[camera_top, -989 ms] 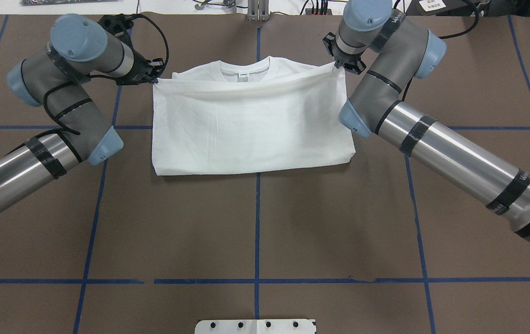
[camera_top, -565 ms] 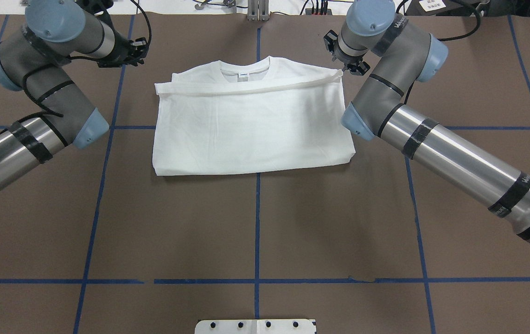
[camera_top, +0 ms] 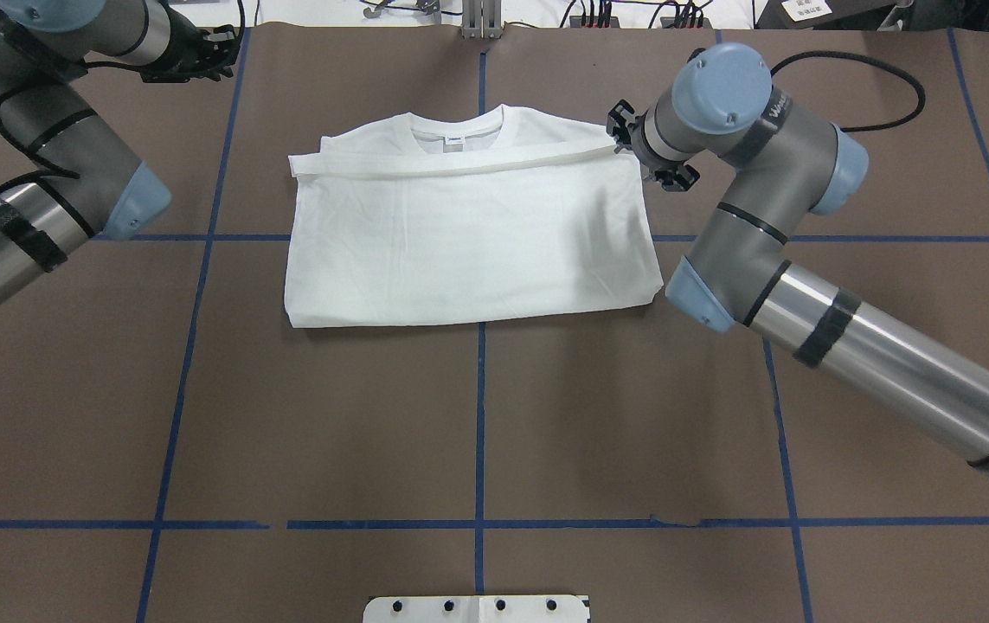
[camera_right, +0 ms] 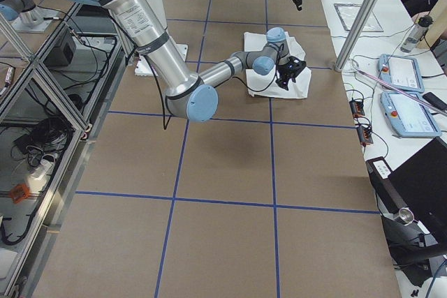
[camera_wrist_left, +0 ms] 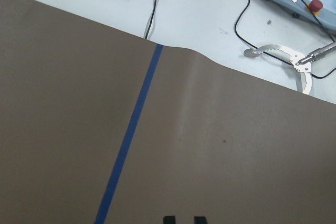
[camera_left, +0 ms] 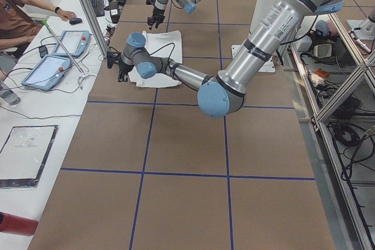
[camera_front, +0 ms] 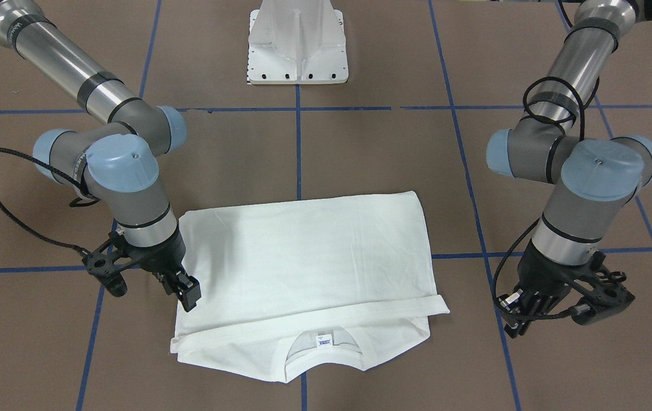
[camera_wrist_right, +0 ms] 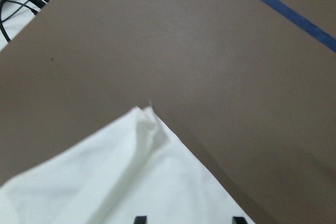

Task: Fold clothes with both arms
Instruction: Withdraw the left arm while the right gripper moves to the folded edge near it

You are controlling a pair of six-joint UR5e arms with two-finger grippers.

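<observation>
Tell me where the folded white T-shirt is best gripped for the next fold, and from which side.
Probably the T-shirt's far right corner, where the hem ends. Come from the robot's right, off the table: layered edges lie free there, and the open right gripper hovers by it.

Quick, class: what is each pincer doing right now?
Left pincer: empty, tips close together; open or closed cannot be told.
Right pincer: open, empty, over the T-shirt corner.
</observation>
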